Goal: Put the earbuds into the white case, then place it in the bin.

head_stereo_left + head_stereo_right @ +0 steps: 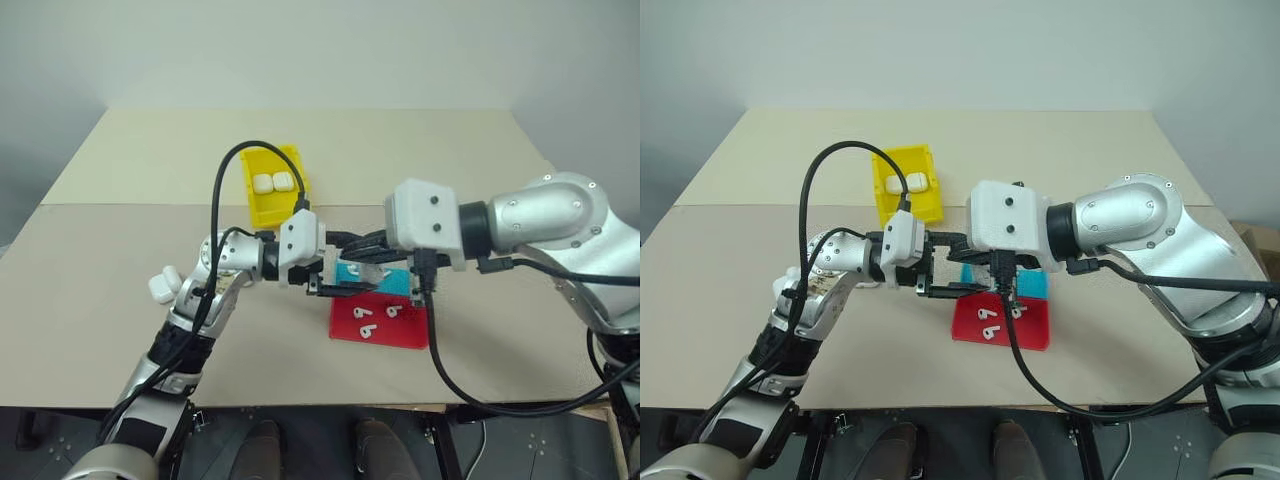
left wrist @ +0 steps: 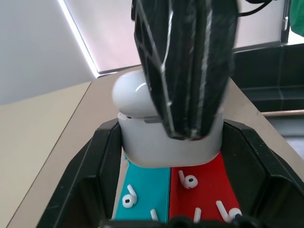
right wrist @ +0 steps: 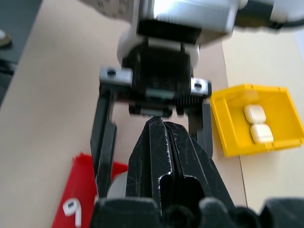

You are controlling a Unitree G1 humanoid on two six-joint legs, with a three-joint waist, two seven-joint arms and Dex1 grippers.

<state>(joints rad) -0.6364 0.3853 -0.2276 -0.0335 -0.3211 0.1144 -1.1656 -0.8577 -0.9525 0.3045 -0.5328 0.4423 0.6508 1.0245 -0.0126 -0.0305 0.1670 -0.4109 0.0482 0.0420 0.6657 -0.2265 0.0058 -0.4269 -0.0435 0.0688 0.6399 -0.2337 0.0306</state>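
White case [image 2: 168, 137], held above the red and teal tray [image 2: 199, 187]: we see it seated between the two black fingers of the left gripper [image 2: 171, 142], which pinches its lower body from either side, while the right gripper [image 2: 183, 71], its fingers pressed together, comes in from above and lies against the lid. In the left wrist view the case reads as a glossy, rounded white pebble with a thin seam between the domed lid and the squarer base; the lid looks slightly raised along that seam, though we cannot tell how far it stands open. We judge it light, rigid and slippery, its curved polished shell giving little purchase, so the flat sides of the base are the surest place to take hold, leaving the hinged lid free to swing. Earbuds [image 2: 129, 198], tiny white pieces with short stems, lie loose on the tray below the case, some on the teal part and some on the red; we expect them to be lighter still and prone to roll or skid, best pinched across the stem. Beyond the tray stands the yellow bin [image 1: 268, 190], already holding two white cases [image 1: 273, 182] side by side.
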